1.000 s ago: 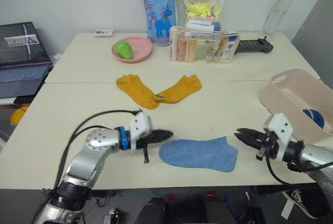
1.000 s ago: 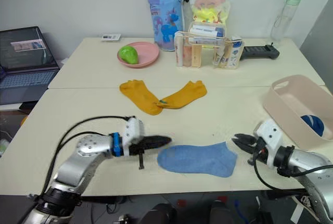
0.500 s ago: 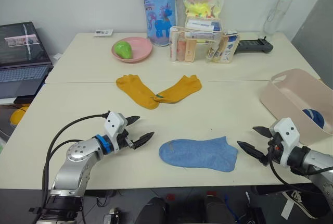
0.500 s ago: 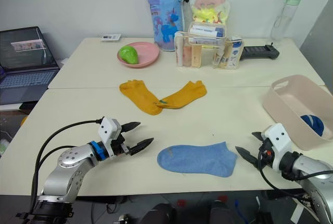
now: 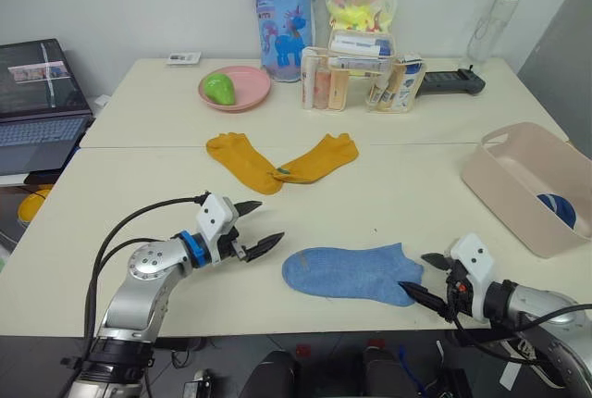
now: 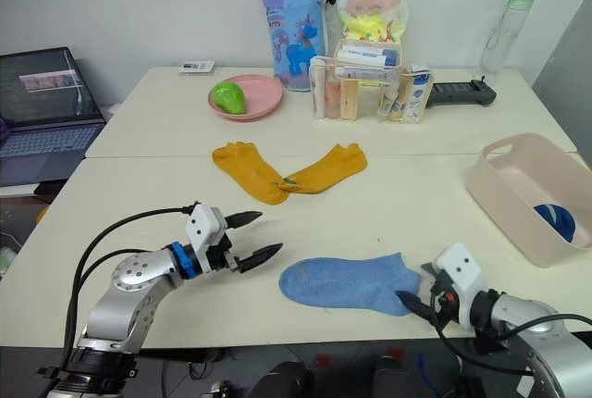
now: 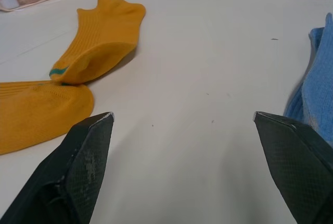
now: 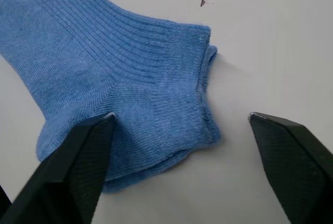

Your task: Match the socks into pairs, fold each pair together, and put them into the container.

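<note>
A light blue sock [image 5: 351, 273] lies flat near the table's front edge, toe to the left and cuff to the right. My left gripper [image 5: 268, 221] stands open just left of its toe, not touching it. My right gripper [image 8: 180, 115] is open and low at the cuff [image 8: 171, 99], one finger on each side of it. Two mustard yellow socks [image 5: 242, 159] [image 5: 319, 157] lie in a V at mid-table, touching at the toes. The pink-beige container [image 5: 504, 162] sits at the right edge with a dark blue bundle [image 5: 555, 208] inside.
At the back stand a pink plate [image 5: 250, 93] with a green fruit, a clear organizer [image 5: 361, 79] of bottles, two printed bags, a water bottle [image 5: 495, 18] and a black remote [image 5: 450, 81]. A laptop [image 5: 37, 102] sits far left.
Both grippers have opened. The left one drew back from the blue sock's toe. The right one moved left and down until it straddles the sock's cuff.
</note>
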Available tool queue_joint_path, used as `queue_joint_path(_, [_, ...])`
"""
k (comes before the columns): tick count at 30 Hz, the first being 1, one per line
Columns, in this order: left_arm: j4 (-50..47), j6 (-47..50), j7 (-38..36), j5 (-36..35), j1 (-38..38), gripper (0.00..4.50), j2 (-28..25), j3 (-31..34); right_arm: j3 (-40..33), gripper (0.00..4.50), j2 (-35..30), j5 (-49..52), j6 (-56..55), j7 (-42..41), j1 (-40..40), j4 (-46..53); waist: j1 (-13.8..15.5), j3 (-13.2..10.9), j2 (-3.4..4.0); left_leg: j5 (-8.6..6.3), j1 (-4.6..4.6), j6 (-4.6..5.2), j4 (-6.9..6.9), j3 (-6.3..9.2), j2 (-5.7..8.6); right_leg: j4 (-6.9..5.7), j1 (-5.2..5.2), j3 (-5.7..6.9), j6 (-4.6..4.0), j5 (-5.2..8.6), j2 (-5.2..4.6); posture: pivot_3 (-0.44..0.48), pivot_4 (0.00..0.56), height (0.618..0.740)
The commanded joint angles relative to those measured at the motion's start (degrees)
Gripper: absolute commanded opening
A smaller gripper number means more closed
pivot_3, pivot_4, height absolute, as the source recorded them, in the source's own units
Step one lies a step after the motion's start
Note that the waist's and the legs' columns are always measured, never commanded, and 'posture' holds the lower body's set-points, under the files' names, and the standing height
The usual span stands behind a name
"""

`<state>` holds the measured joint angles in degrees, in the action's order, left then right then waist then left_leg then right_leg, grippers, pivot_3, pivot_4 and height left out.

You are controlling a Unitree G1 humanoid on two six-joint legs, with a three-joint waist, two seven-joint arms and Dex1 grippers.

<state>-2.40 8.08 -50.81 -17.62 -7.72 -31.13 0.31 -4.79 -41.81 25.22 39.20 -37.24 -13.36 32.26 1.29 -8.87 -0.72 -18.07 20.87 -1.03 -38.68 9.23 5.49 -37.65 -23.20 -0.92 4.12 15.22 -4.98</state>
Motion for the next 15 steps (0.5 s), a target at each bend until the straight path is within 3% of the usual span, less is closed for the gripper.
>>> queue_joint_path(1, [-1.8, -1.2, -0.2, 0.2, -0.1, 4.50, -0.1, -0.1, 0.9, 2.85, -0.3, 0.5, 0.7, -0.9, -0.3, 1.4, 0.0, 0.0, 0.00, 0.00, 0.00, 0.00, 0.00, 0.00, 0.00, 0.00, 0.00, 0.00, 0.00, 0.00, 0.00, 0.000, 0.150, 0.740])
queue_joint_path(9, [-1.9, -5.1, -0.7, 2.3, -1.6, 4.50, 0.0, -1.0, -0.8, 0.02, -1.0, 0.5, -0.1, -2.4, 1.3, -1.2, 0.0, 0.0, 0.00, 0.00, 0.00, 0.00, 0.00, 0.00, 0.01, 0.00, 0.00, 0.00, 0.00, 0.00, 0.00, 0.000, 0.150, 0.740])
queue_joint_path(13, [-5.2, -4.9, -1.9, 2.0, -2.9, 4.50, 0.3, -3.1, -2.7, 0.02, -1.3, 1.7, 0.6, -3.2, 3.2, -3.1, 0.0, 0.0, 0.00, 0.00, 0.00, 0.00, -0.01, -0.01, 0.02, 0.00, 0.01, 0.00, 0.00, 0.00, 0.00, 0.000, 0.150, 0.740])
queue_joint_path(15, [-7.7, -4.1, -4.4, 1.1, -3.3, 4.10, 0.6, -6.2, -3.4, 0.00, -1.9, 2.6, 1.6, -4.0, 4.6, -3.8, 0.0, 0.0, 0.00, 0.00, 0.01, 0.00, -0.02, -0.01, 0.03, 0.00, 0.01, -0.01, 0.00, 0.00, -0.01, 0.000, 0.150, 0.740])
